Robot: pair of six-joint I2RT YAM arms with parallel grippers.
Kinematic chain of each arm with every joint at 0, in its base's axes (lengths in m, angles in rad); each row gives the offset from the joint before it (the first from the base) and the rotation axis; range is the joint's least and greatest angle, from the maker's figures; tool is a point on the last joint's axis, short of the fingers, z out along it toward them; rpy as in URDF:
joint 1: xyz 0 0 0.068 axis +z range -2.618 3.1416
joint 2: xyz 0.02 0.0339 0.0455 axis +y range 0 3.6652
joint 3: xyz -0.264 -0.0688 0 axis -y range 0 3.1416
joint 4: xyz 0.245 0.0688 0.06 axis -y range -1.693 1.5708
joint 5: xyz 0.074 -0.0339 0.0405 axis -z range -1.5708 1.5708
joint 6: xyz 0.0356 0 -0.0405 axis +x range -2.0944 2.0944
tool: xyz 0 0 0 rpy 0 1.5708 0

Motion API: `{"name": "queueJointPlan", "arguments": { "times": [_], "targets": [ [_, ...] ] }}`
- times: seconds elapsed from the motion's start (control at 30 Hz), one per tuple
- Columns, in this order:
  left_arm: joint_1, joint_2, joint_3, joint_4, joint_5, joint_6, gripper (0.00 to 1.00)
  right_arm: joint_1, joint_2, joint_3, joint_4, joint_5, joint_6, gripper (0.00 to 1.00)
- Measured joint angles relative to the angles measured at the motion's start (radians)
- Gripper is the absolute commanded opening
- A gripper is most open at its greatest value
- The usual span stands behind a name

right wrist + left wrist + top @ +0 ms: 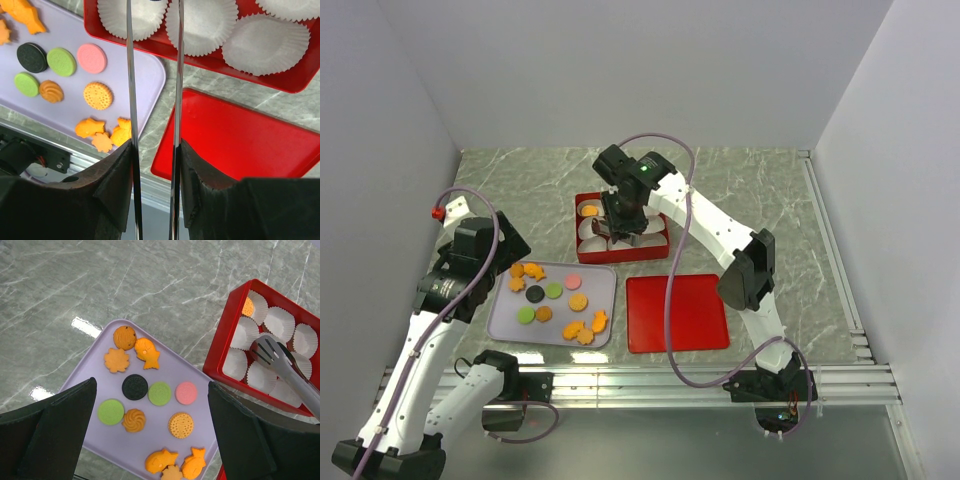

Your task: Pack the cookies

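Cookies (134, 387) on the purple tray (95, 372) lie below the wide-open left gripper (152, 432); the right gripper (155, 165), clamping tongs (129, 75), hangs over the red box (225, 335) beside the tray.

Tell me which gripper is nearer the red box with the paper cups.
Right. The right gripper, holding tongs, is directly over the red box. The left gripper sits open off to the box's left, by the lavender tray's left edge.

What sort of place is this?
Probably a lab robot cell: plain white walls box in a marble-patterned tabletop, with an aluminium rail along its near edge and cookies on a lilac tray.
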Motion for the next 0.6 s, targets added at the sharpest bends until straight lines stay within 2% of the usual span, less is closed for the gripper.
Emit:
{"name": "queueJointPlan", "arguments": {
  "times": [0.6],
  "targets": [
    [0.004, 0.000, 0.000, 0.000, 0.007, 0.008, 0.99, -0.018, 0.069, 0.041, 0.042, -0.033, 0.008, 0.41]
  ]
}}
